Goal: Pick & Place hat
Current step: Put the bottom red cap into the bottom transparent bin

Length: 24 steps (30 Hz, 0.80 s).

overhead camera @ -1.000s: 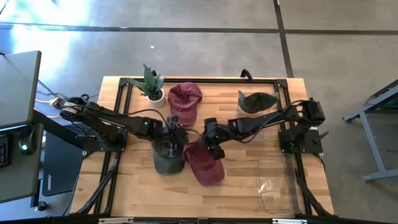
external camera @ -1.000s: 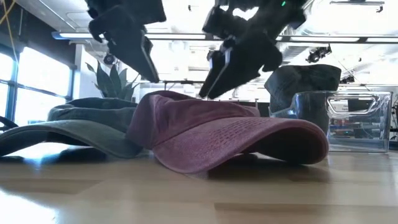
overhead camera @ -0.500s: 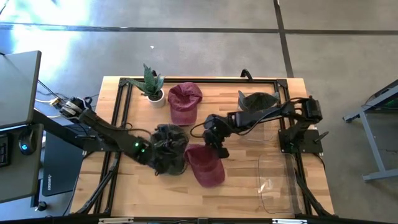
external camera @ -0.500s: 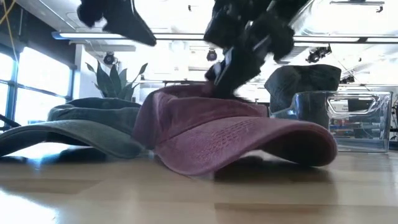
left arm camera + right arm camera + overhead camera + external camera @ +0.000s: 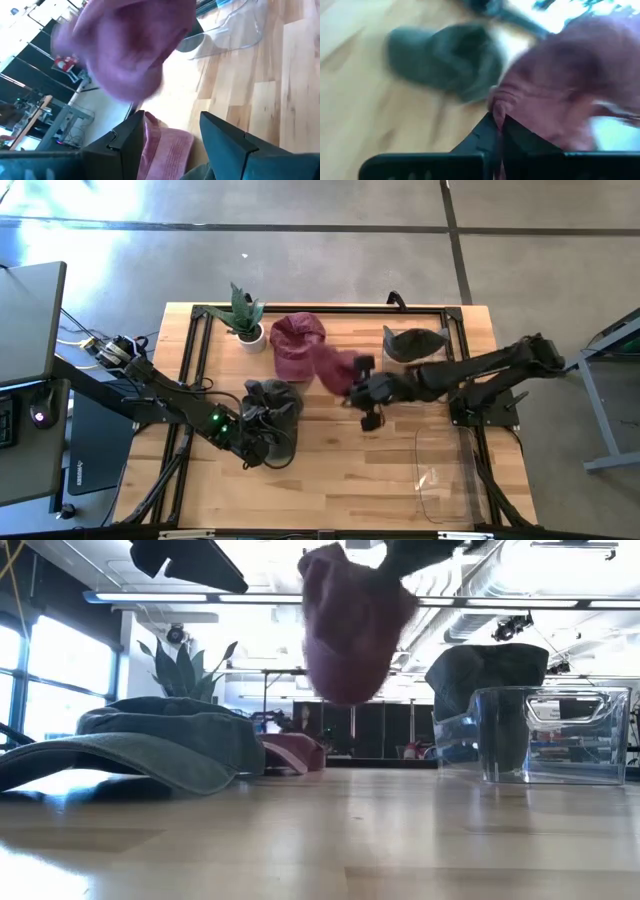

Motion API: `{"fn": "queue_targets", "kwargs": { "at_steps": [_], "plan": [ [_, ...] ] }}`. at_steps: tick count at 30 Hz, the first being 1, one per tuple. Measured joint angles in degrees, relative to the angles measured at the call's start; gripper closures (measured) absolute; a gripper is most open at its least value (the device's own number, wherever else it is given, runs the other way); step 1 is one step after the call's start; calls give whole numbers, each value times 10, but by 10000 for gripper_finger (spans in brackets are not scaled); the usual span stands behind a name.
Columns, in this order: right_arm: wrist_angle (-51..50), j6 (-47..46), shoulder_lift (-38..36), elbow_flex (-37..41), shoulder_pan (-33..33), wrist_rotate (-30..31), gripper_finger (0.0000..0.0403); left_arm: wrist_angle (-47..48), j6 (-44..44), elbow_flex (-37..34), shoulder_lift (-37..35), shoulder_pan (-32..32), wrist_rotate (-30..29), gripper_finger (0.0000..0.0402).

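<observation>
I'm holding the maroon hat clamped in my right gripper, hanging lengthwise down from the jaws. My left gripper is hovering, jaws apart, over the green hat.

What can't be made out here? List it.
- Low view: the right end effector is cut off by the top edge above the lifted red hat.
- High view: the left end effector merges with the green hat; its grip is unclear.
- Right wrist view: motion blur hides the hat's detail.
</observation>
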<state>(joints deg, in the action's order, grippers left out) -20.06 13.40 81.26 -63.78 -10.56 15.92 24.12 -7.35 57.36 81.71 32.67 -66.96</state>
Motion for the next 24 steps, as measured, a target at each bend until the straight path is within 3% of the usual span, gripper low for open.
{"fn": "queue_targets", "kwargs": {
  "at_steps": [5,9,13,19,21,24],
  "plan": [
    [19,-62,73,49,-33,-77,398,-5,-4,0,0,0,46,218],
    [54,-108,133,72,-57,-106,378,-12,-4,0,0,0,128,218],
    [63,-135,167,66,-76,-155,314,-50,18,0,15,0,202,218],
    [29,-211,158,31,-92,-235,198,-147,83,0,57,0,269,218],
    [40,-233,150,24,-96,-234,172,-162,85,0,63,-2,295,218],
    [44,-249,148,25,-100,-156,164,-165,69,1,84,-20,322,218]
  ]
}}
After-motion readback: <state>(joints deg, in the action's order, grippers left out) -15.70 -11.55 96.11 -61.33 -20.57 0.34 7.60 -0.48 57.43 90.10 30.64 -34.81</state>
